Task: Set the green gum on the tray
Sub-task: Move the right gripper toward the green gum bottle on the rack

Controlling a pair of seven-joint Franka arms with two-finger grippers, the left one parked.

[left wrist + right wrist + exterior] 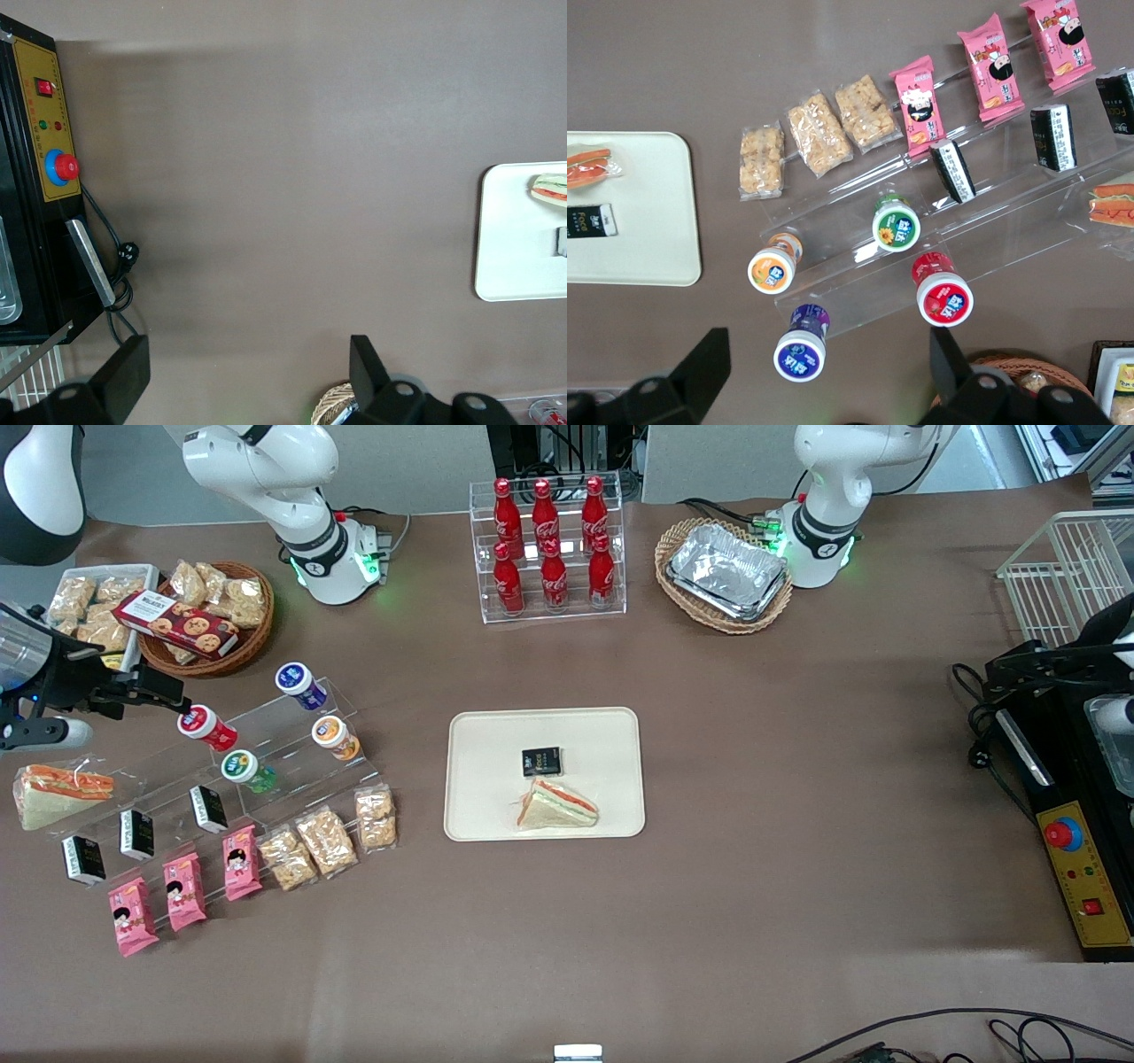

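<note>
— Green gum (241, 767)?
— On the clear stepped stand (292, 757), left of frame, well apart from the tray (478, 815) (centre).
— Gripper (168, 688)?
— Spread, empty, beside the red bottle (206, 727).

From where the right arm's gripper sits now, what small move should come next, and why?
Probably lower the gripper, jaws open, toward the green gum. The gum is ungrasped on the clear stepped stand, between the orange bottle and red bottle, and the gripper hovers above the red one. The tray holds only a sandwich and a black packet.
</note>
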